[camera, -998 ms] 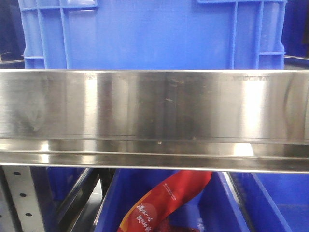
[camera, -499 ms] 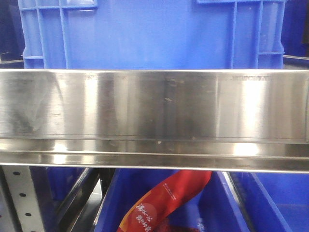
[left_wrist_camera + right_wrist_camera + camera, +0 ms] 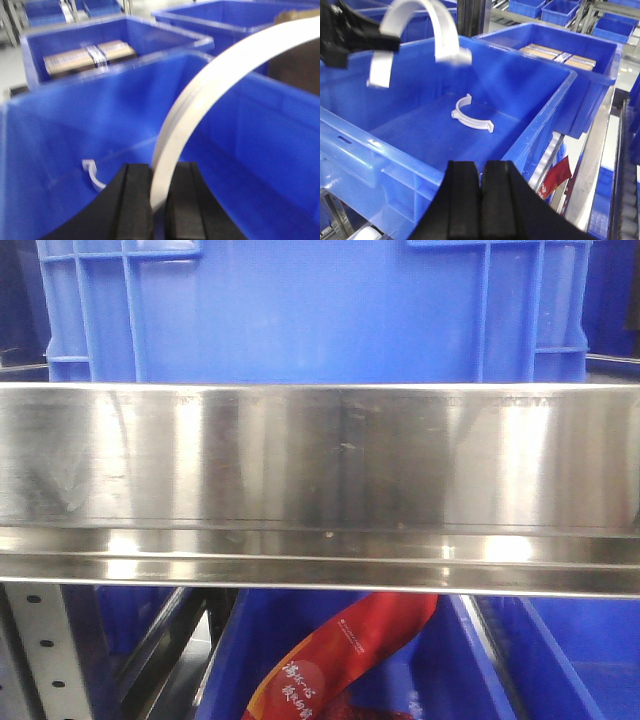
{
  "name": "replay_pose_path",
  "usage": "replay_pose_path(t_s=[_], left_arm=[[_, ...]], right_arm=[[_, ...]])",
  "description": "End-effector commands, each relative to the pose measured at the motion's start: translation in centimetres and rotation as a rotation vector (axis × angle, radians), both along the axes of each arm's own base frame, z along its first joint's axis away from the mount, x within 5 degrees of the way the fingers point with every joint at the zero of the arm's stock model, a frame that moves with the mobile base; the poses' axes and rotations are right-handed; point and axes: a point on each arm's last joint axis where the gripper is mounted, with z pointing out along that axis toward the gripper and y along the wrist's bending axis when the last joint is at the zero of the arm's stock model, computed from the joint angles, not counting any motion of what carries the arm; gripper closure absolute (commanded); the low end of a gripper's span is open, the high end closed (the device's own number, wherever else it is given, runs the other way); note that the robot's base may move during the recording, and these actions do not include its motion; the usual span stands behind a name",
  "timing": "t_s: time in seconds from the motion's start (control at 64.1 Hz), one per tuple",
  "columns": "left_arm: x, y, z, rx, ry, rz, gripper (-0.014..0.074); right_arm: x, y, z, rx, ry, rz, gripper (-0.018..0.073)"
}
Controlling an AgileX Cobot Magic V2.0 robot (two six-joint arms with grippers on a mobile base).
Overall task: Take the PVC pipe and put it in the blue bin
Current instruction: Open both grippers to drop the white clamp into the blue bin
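Note:
My left gripper (image 3: 159, 185) is shut on a white curved PVC pipe piece (image 3: 215, 85) and holds it above the inside of the blue bin (image 3: 45, 150). In the right wrist view the same white piece (image 3: 427, 22) hangs from the left gripper (image 3: 380, 42) over the bin (image 3: 540, 115). Another white curved piece (image 3: 471, 116) lies on the bin floor; it also shows in the left wrist view (image 3: 92, 174). My right gripper (image 3: 480, 197) is shut and empty, outside the bin's near wall.
A steel shelf rail (image 3: 320, 490) fills the front view, with a blue bin (image 3: 310, 310) above and a red packet (image 3: 345, 655) in a bin below. Neighbouring blue bins hold brown boxes (image 3: 90, 55) (image 3: 560, 55). A shelf post (image 3: 472, 17) stands behind.

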Motion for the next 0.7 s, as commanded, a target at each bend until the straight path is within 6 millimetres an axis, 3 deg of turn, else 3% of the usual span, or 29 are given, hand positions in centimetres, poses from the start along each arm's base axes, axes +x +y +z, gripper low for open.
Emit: replay_pose_path(t_s=[0.0, 0.125, 0.265, 0.39, 0.577, 0.686], left_arm=[[-0.2, -0.2, 0.7, -0.036, -0.014, -0.003, 0.043], [-0.2, -0.2, 0.6, -0.036, 0.001, -0.006, 0.0295], [-0.4, -0.1, 0.8, -0.039, -0.001, -0.008, 0.0301], [-1.3, 0.3, 2.2, -0.061, -0.046, -0.005, 0.0396], [-3.3, 1.3, 4.5, -0.088, -0.1, -0.008, 0.0697], [-4.8, 2.3, 5.8, -0.092, -0.12, -0.007, 0.0707]], right_arm=[[-0.3, -0.2, 0.1, -0.005, -0.01, -0.009, 0.0721], [-0.3, -0.2, 0.1, -0.005, -0.007, -0.009, 0.0721], [-0.3, -0.2, 0.1, -0.005, -0.007, -0.009, 0.0721], [-0.3, -0.2, 0.0, -0.007, -0.001, -0.008, 0.0721], [-0.2, -0.2, 0.4, 0.003, -0.047, -0.015, 0.0721], [0.0, -0.2, 1.3, 0.049, -0.13, -0.02, 0.0721]])
